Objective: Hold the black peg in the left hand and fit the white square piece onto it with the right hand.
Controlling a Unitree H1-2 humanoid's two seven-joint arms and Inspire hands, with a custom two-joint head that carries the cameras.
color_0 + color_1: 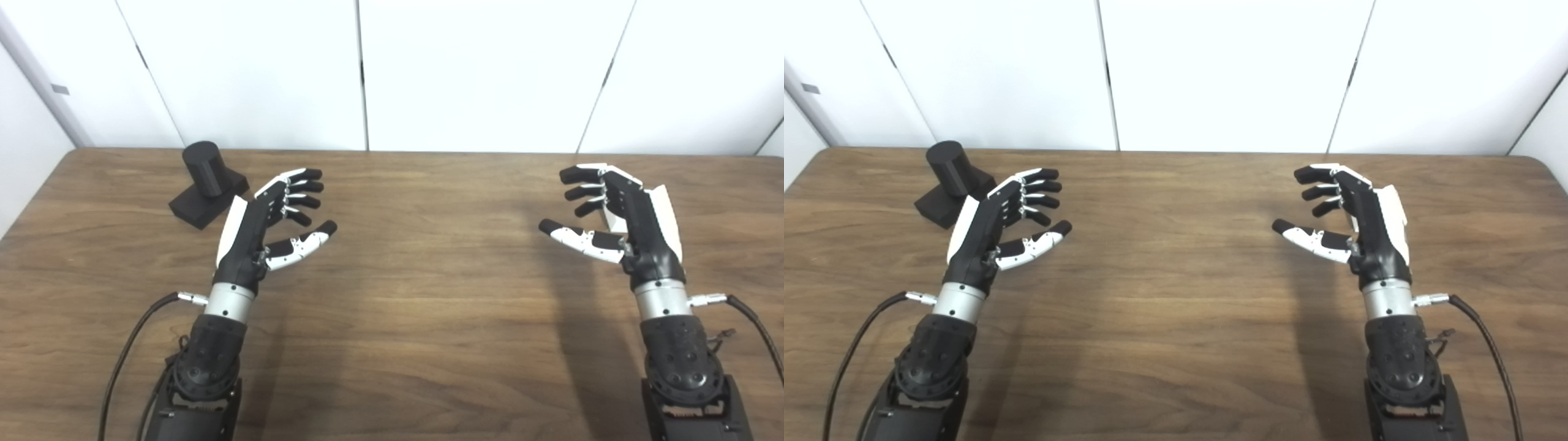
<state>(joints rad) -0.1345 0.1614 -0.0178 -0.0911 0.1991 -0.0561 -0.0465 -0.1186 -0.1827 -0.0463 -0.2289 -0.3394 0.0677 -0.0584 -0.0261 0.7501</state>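
In the left eye view the black peg [208, 184] sits near the far left corner of the tabletop [416, 331], a short cylinder rising tilted from a dark square base. The left hand [263, 223] hovers just beside it on the near right, palm turned inward, fingers spread and lightly curled, holding nothing. The right hand [618, 217] hangs toward the right edge, well apart from the left, also spread with its palm facing the middle and nothing in it. A pale shape shows behind its fingers — possibly the white square piece, possibly only part of the hand's shell; I cannot tell which.

In the right eye view the same layout holds: the peg lies by the far left corner, with the left hand's knuckles overlapping the base's near right side, though whether they touch it I cannot tell. The right hand is empty and open, and the white square piece again cannot be picked out for certain.

I judge the task to be at its very start — neither part is grasped yet. The next move likely calls for the left hand to swing toward the far left edge, wrap the peg's base or cylinder, and lift it clear with the cylinder exposed for mating, while the right hand finds the white piece.
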